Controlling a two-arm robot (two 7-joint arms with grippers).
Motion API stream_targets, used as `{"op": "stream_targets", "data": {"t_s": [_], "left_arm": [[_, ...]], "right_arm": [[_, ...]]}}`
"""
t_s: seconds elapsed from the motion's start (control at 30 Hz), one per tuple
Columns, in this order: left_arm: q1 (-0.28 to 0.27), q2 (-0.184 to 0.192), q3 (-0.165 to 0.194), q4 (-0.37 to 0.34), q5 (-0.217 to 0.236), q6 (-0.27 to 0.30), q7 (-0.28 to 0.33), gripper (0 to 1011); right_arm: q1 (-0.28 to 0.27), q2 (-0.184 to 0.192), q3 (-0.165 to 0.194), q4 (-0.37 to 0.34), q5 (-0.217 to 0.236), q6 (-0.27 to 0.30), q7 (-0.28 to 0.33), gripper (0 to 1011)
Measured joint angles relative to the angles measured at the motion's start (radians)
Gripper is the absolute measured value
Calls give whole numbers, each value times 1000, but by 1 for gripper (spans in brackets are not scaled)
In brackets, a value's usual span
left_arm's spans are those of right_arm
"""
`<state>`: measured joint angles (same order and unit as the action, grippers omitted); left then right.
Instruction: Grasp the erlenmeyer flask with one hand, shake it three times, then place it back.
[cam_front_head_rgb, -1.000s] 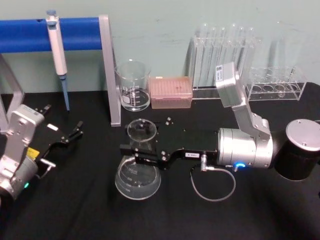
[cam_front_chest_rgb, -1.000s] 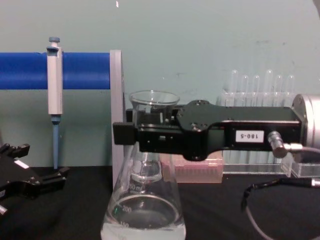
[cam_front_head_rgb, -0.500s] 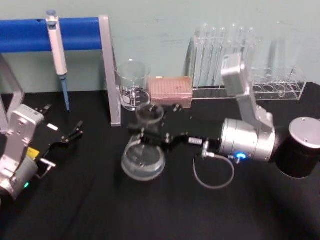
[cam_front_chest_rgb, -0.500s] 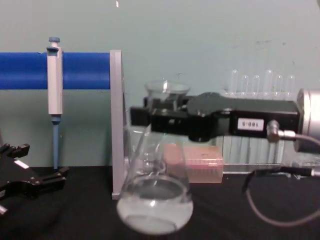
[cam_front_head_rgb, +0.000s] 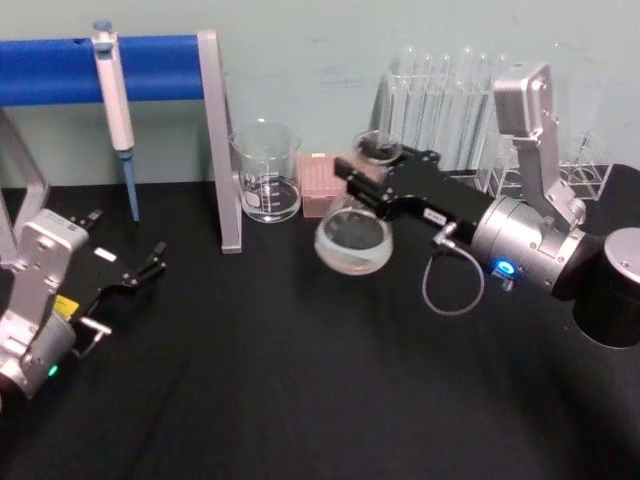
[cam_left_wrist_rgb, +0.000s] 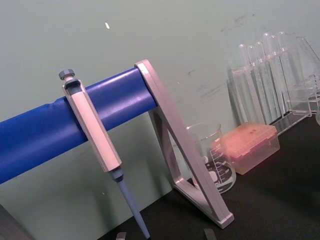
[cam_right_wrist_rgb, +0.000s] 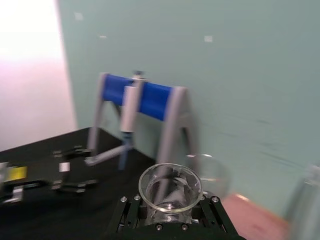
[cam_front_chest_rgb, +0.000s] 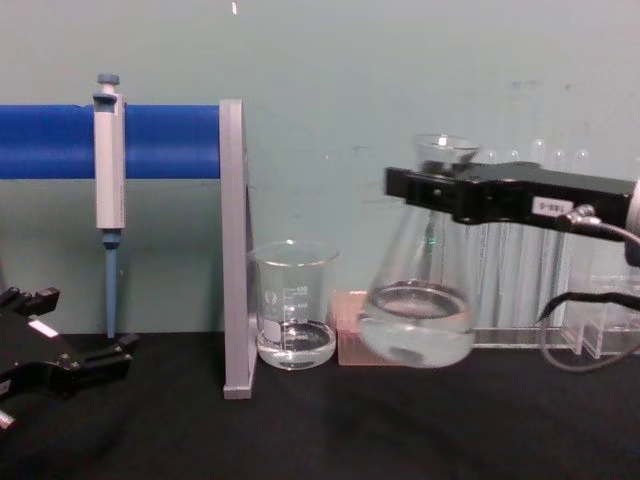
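The erlenmeyer flask (cam_front_head_rgb: 353, 240) is a clear glass cone with a little clear liquid. It hangs tilted above the black table, in front of the test tube rack. My right gripper (cam_front_head_rgb: 373, 176) is shut on its neck just below the flared mouth. From the side, the flask (cam_front_chest_rgb: 417, 322) has its base off the table and the right gripper (cam_front_chest_rgb: 432, 194) comes in from the right. The flask mouth (cam_right_wrist_rgb: 170, 188) sits between the black fingers in the right wrist view. My left gripper (cam_front_head_rgb: 128, 234) rests open at the table's left, also low at the left (cam_front_chest_rgb: 90, 322) in the chest view.
A glass beaker (cam_front_head_rgb: 266, 172) stands beside a grey and blue stand (cam_front_head_rgb: 218, 140) that holds a pipette (cam_front_head_rgb: 115, 105). A pink tip box (cam_front_head_rgb: 316, 182) and racks of test tubes (cam_front_head_rgb: 440, 100) line the back. The black cylinder (cam_front_head_rgb: 612, 290) at far right is part of my right arm.
My right gripper has lifted the flask from the table's front centre and carried it up, back and to the right. The left arm has not moved.
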<state>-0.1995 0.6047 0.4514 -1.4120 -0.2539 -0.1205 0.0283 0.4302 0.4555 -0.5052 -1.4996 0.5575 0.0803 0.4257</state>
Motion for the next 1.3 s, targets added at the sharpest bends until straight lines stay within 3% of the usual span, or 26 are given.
{"op": "stream_targets", "data": {"t_s": [0.33, 0.63, 0.97, 1.3], "left_arm": [[0, 0, 0, 0, 0, 0, 0, 1001], [0, 0, 0, 0, 0, 0, 0, 1001], [0, 0, 0, 0, 0, 0, 0, 1001], [0, 0, 0, 0, 0, 0, 0, 1001]], "right_arm": [[-27, -37, 75, 29, -75, 8, -184, 453], [-34, -57, 105, 48, -125, 24, -248, 453], [-35, -74, 123, 55, -149, 34, -249, 453], [-40, -85, 121, 14, -129, 32, -131, 453]]}}
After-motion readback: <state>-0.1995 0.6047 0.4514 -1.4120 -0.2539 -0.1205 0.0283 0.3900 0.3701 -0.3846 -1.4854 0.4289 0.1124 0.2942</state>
